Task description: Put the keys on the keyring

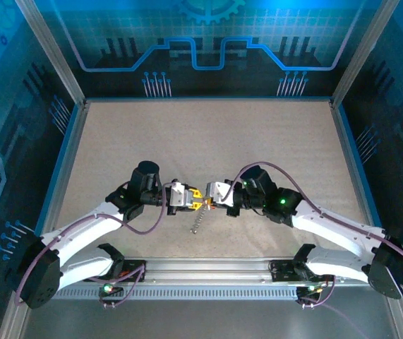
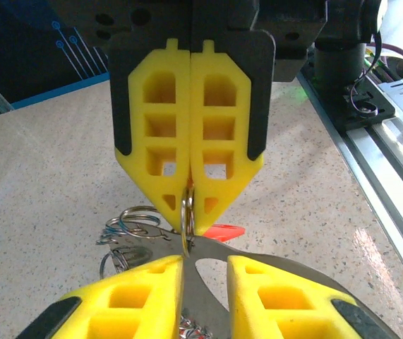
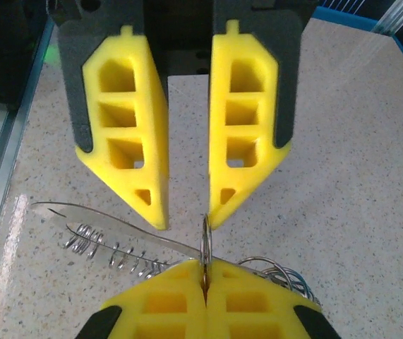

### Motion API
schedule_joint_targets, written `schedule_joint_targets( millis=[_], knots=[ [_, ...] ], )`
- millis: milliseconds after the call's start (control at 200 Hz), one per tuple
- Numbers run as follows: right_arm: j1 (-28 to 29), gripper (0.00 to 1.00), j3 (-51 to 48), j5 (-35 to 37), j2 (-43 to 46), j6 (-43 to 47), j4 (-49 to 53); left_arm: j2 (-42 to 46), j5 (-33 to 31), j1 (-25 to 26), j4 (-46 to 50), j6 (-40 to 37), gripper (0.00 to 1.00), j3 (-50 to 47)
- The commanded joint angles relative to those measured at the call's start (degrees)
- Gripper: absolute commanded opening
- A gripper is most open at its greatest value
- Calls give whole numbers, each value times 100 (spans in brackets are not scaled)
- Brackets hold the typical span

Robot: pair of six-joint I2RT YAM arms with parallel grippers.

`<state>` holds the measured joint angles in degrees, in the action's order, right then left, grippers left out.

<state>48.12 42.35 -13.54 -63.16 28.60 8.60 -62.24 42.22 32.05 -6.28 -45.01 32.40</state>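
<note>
Right gripper (image 3: 205,267): being held shut on keyring (image 3: 205,239) edge | left gripper (image 3: 187,224), opposite: being presented part open, empty | keyring: being judged light, stiff, slippery; wire rim advised.

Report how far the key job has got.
Done: nothing looks threaded yet. In hand: the right gripper is shut on the keyring, seen edge-on, and the left gripper faces it with jaws apart. One key shows its red head just beyond the pinch. Left: thread the keys onto the ring.
</note>
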Motion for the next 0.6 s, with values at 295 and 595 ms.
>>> schedule_joint_targets(
  millis=[295,595],
  knots=[
    [190,0,344,31,-159,228,271,-18,75,64,-39,-7,22,163],
    [198,0,343,-64,-170,98,67,-85,78,68,-171,89,19,152]
  ],
)
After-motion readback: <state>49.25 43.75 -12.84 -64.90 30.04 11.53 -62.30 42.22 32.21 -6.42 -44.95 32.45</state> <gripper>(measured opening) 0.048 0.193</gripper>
